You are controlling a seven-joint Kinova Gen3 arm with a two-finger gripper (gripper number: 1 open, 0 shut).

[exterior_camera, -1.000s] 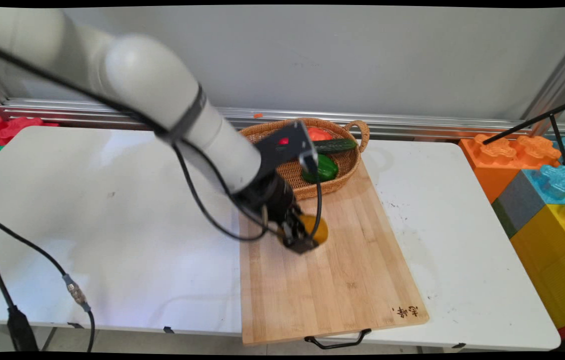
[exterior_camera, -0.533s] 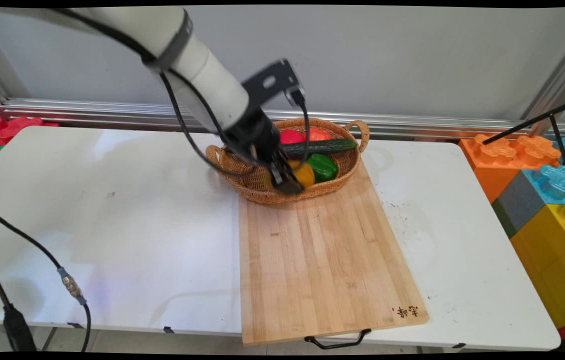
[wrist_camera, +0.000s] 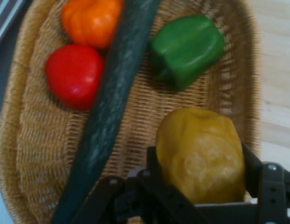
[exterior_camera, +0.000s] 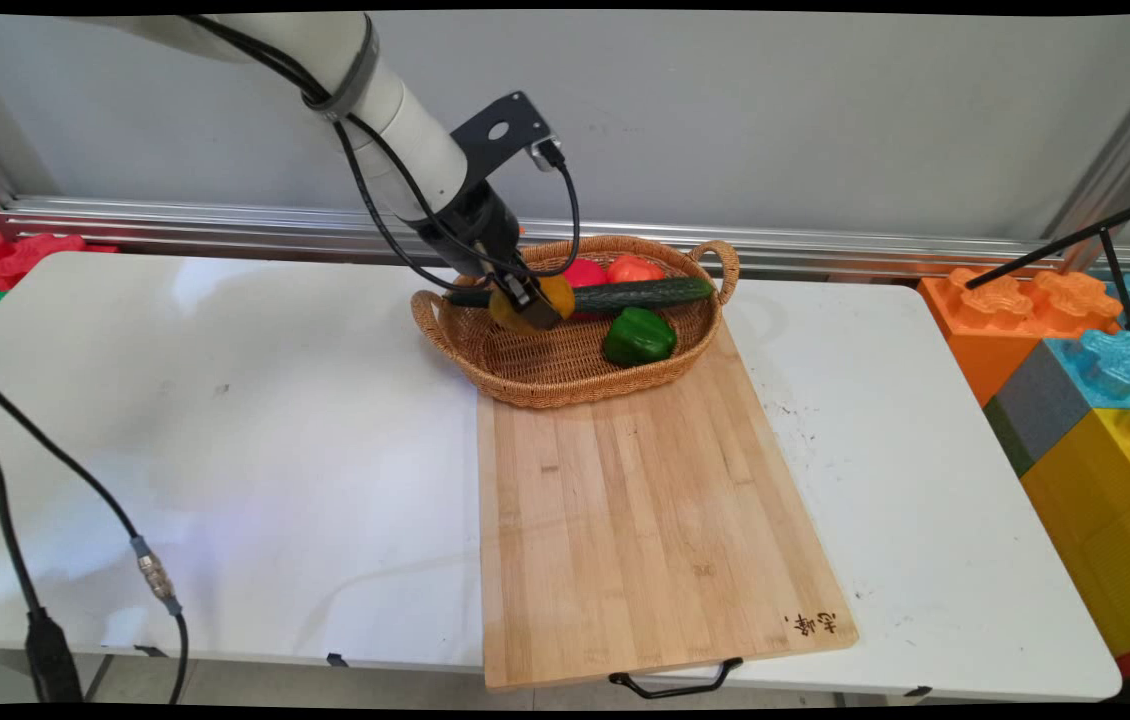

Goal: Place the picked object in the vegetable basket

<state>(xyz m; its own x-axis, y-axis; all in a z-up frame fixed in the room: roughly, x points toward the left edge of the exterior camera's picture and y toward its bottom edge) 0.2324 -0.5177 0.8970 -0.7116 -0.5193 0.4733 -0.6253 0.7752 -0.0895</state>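
Fingers of the black gripper (exterior_camera: 528, 303) are closed against the two sides of a yellow bell pepper (wrist_camera: 201, 154), opened only as wide as the pepper itself, and the pepper hangs between them above the left part of a wicker basket (exterior_camera: 525, 375). In the hand view the pepper (wrist_camera: 201, 154) fills the gap between the fingers and clears the woven floor below. Inside the basket lie a long dark cucumber (exterior_camera: 645, 293), stretched across its middle, a green bell pepper (exterior_camera: 639, 336) on the near side of the cucumber, and a red pepper (wrist_camera: 74, 74) and an orange pepper (wrist_camera: 91, 21) on its far side. The basket's near edge sits on the far end of a wooden cutting board (exterior_camera: 645, 530), which lies on the white table (exterior_camera: 205, 430).
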